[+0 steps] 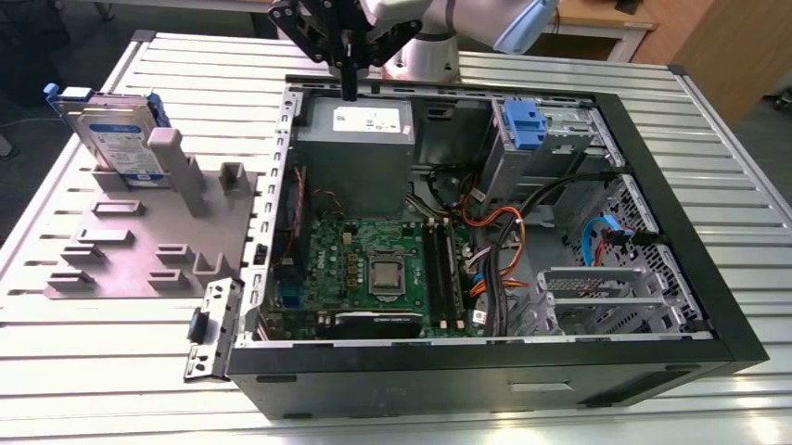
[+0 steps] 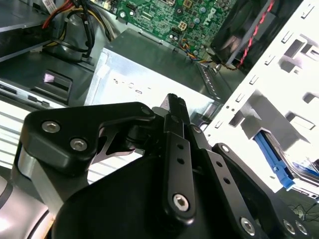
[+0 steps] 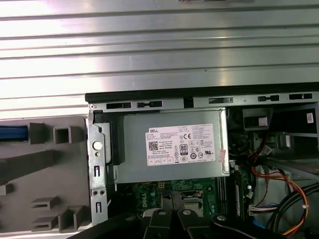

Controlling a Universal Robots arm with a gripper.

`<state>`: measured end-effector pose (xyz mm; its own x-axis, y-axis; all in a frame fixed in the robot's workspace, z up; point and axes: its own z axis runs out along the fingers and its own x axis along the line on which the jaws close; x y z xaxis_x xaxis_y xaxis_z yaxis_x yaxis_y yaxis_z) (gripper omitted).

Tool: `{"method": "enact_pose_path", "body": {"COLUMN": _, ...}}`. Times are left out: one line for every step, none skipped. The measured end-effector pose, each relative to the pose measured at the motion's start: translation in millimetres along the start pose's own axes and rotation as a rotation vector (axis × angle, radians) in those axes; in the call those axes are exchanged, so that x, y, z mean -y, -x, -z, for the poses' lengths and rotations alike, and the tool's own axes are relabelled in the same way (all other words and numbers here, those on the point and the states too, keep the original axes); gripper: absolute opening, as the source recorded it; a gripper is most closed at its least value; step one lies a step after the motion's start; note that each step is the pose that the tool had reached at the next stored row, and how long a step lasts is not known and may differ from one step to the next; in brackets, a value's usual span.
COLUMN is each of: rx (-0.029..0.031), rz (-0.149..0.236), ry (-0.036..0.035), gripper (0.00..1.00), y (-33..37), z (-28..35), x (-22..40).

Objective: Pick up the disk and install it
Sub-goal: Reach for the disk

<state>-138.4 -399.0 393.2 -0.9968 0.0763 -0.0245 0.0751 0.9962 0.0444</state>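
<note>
Above the case [image 1: 495,371] rim, by its grey box [image 1: 359,139] | gripper [image 1: 351,91] fingers pressed together, holding nothing | disk [image 1: 115,139] outside case, beside it, upright between tray [image 1: 124,269] posts, likely for easy grasping | not yet picked

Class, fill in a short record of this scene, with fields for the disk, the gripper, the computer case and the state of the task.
disk: the disk stands on edge in the grey slotted tray, on the exterior view's left of the case
gripper: the gripper hangs over the grey metal box at the case's rim, jaws shut, holding nothing
case: the computer case lies open with the green board exposed
task state: disk not yet picked up, well apart from the gripper
</note>
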Motion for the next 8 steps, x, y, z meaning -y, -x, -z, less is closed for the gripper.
{"method": "enact_pose_path", "body": {"rx": 0.0000, "rz": 0.000, "ry": 0.0000, "gripper": 0.11, "y": -1.5, "z": 0.0, "x": 0.1}}
{"method": "enact_pose_path", "body": {"rx": 0.0000, "rz": 0.000, "ry": 0.0000, "gripper": 0.11, "y": -2.8, "z": 0.0, "x": 0.2}}
{"method": "enact_pose_path", "body": {"rx": 0.0001, "rz": 0.000, "ry": 0.0001, "gripper": 0.11, "y": -3.5, "z": -0.1, "x": 0.2}}
{"method": "enact_pose_path", "body": {"rx": 0.0000, "rz": 0.000, "ry": 0.0000, "gripper": 0.11, "y": -3.8, "z": 0.0, "x": 0.2}}
{"method": "enact_pose_path", "body": {"rx": -0.0001, "rz": 0.000, "ry": -0.0001, "gripper": 0.11, "y": -3.9, "z": 0.0, "x": 0.2}}
{"method": "enact_pose_path", "body": {"rx": -0.0001, "rz": 0.000, "ry": -0.0001, "gripper": 0.11, "y": -3.9, "z": 0.0, "x": 0.3}}
{"method": "enact_pose_path", "body": {"rx": -0.0001, "rz": 0.000, "ry": 0.0000, "gripper": 0.11, "y": -4.0, "z": 0.0, "x": 0.3}}
{"method": "enact_pose_path", "body": {"rx": 0.0000, "rz": 0.000, "ry": 0.0000, "gripper": 0.11, "y": -4.1, "z": 0.0, "x": 0.3}}
